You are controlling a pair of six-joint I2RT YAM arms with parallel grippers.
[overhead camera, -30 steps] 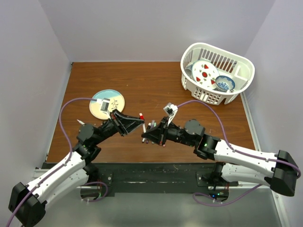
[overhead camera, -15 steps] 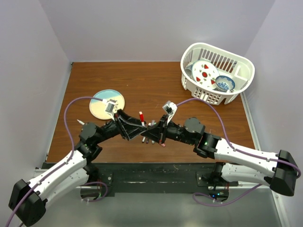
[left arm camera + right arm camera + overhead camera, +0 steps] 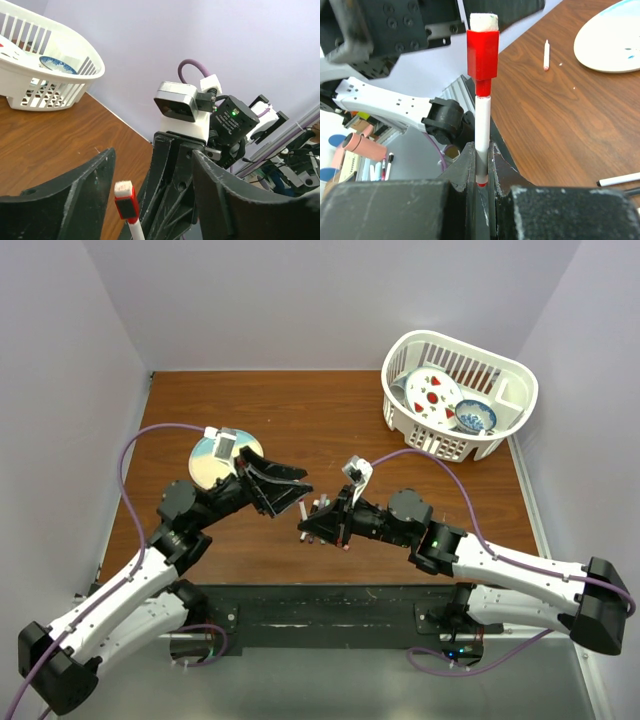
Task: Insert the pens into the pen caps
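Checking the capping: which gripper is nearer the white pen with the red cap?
Right. The right gripper is shut on the barrel of the white pen with the red cap; the left gripper stands open, fingers flanking the capped end.

The basket point(image 3: 440, 445) sits at the desk's point(image 3: 330, 410) far right corner, with a dish point(image 3: 432, 392) and a bowl point(image 3: 475, 417) inside it. The round plate point(image 3: 205, 470) lies on the desk's left side, a loose pen point(image 3: 546, 55) just beside it. Near the front middle, the right pincer point(image 3: 305, 530) grips a pen point(image 3: 481, 125) by one end, a cap point(image 3: 482, 55) on its free end. The left pincer point(image 3: 302, 490), spread, stands just left of the cap, apart from it.
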